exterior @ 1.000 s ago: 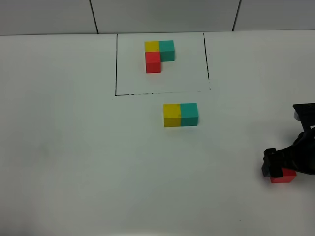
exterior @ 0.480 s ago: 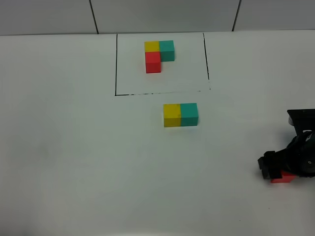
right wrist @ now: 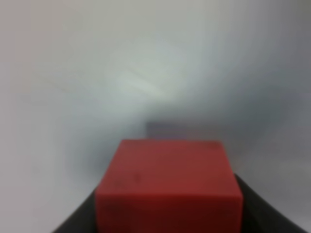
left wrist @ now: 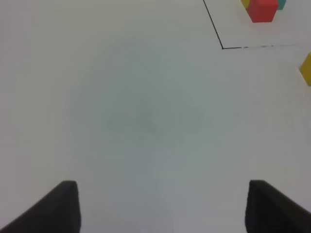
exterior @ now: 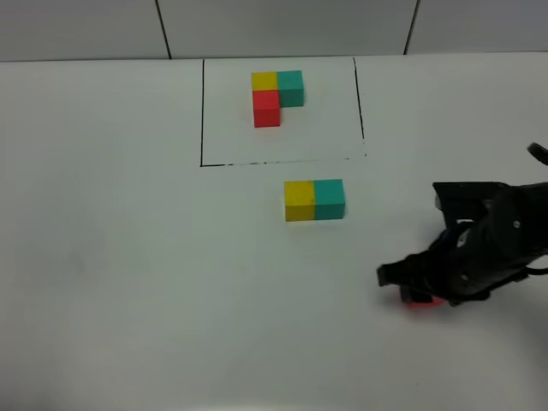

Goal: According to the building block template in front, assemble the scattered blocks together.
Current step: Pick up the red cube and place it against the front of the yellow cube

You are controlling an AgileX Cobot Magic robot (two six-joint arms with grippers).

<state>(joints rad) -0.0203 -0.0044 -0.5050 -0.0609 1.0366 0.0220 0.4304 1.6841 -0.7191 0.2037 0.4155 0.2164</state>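
Observation:
The building block template (exterior: 276, 96) is a joined L of yellow, teal and red cubes inside a black drawn rectangle at the back. A loose yellow block (exterior: 299, 200) and teal block (exterior: 329, 198) sit side by side just in front of the frame. My right gripper (exterior: 418, 291) is shut on the loose red block (exterior: 421, 300), to the right of and nearer than that pair; the block shows in the lower middle of the right wrist view (right wrist: 169, 187). My left gripper (left wrist: 165, 213) is open and empty over bare table and does not show in the high view.
The white table (exterior: 128, 257) carries nothing else. The frame's black corner (left wrist: 222, 47), the template's red cube (left wrist: 262, 10) and an edge of the loose yellow block (left wrist: 307, 68) show in the left wrist view. A grey tiled wall (exterior: 282, 26) runs behind.
My right gripper has moved left from the table's right edge with the red block in it, towards the yellow and teal pair. Those blocks and the template have not moved.

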